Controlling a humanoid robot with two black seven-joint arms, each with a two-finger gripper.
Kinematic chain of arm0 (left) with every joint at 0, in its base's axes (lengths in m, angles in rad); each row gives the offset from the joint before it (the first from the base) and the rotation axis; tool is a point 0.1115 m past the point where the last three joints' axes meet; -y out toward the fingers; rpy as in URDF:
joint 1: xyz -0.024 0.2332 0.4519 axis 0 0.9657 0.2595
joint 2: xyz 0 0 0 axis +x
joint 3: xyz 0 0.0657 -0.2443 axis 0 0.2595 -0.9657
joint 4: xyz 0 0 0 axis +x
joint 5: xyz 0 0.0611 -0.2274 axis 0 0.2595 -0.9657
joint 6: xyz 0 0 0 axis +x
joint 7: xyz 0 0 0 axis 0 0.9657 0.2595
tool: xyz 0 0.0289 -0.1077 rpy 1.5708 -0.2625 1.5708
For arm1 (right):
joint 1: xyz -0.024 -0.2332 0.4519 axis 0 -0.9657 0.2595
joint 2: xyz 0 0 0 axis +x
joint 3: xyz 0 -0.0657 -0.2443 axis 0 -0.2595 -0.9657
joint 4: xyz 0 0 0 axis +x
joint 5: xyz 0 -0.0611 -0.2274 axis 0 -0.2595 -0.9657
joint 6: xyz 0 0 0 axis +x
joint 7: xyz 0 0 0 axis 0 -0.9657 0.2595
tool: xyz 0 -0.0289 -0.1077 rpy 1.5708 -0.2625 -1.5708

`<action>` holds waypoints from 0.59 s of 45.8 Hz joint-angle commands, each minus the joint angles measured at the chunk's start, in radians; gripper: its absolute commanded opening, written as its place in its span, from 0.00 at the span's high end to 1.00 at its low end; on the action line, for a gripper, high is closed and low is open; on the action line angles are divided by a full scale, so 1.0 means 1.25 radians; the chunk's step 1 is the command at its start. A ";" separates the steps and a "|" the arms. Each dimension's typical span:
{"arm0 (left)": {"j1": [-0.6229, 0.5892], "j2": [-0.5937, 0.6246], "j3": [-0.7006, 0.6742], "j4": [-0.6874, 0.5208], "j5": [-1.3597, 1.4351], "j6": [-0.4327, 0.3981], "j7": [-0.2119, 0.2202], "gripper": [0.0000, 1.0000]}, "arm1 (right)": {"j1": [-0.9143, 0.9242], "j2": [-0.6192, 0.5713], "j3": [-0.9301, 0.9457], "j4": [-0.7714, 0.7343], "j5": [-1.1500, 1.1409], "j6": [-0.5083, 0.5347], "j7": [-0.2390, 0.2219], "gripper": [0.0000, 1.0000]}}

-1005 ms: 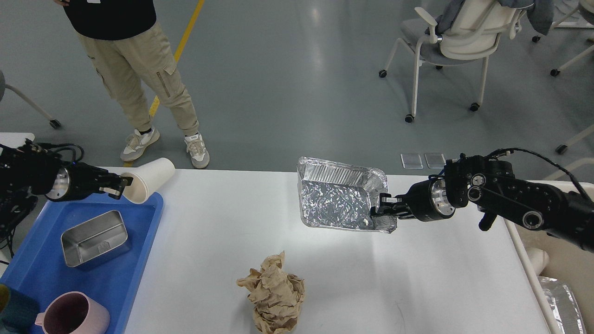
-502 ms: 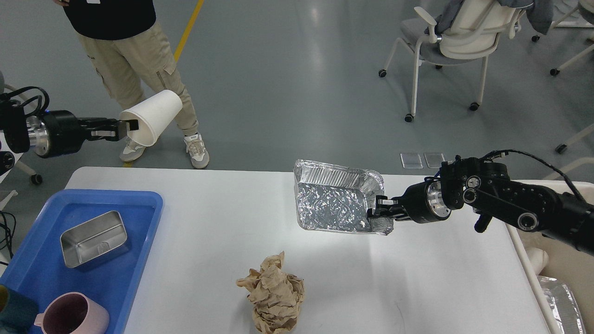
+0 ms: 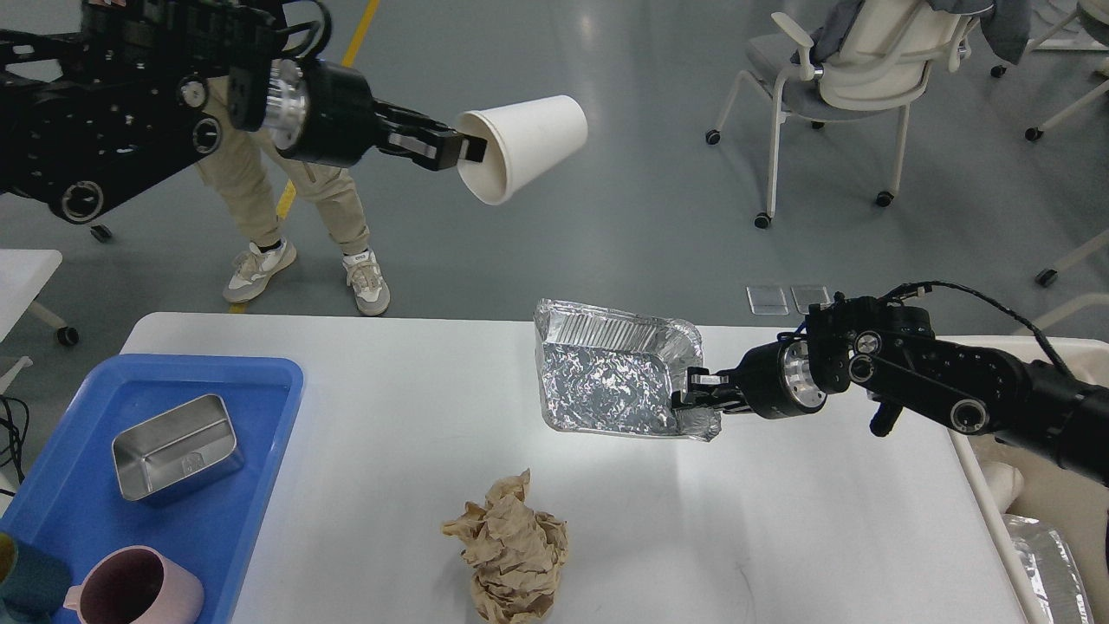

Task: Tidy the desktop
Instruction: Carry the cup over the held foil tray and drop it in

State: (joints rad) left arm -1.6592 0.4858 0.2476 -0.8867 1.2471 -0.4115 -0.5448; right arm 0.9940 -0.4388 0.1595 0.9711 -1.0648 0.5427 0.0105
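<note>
The white desktop (image 3: pixel 364 485) fills the lower view. My left gripper (image 3: pixel 459 149) is shut on the rim of a white paper cup (image 3: pixel 524 143) and holds it high above the far side of the desktop, mouth toward the gripper. My right gripper (image 3: pixel 690 394) is shut on the right rim of a silver foil tray (image 3: pixel 606 381), which is tilted with its inside facing me, above the middle of the desktop. A crumpled ball of brown paper (image 3: pixel 509 548) lies near the front edge.
A blue plastic tray (image 3: pixel 260 451) at the left holds a steel box (image 3: pixel 178 446), a pink mug (image 3: pixel 134 589) and a dark teal cup (image 3: pixel 26 581). A cream bin (image 3: pixel 1040 520) with foil inside stands at the right. A person (image 3: pixel 286 191) and chairs (image 3: pixel 866 69) are beyond the desktop.
My left arm has lifted the paper cup up from the blue tray's corner and swung it right. My right gripper has moved the foil tray slightly left.
</note>
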 commanded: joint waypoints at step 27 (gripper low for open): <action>-0.025 -0.409 0.154 0.091 0.082 -0.009 0.021 1.00 | 0.004 0.001 0.006 0.005 0.001 -0.007 0.001 1.00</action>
State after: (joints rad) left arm -1.7004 0.0204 0.4166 -0.7888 1.3499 -0.4233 -0.5193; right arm 0.9984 -0.4359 0.1669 0.9761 -1.0632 0.5340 0.0121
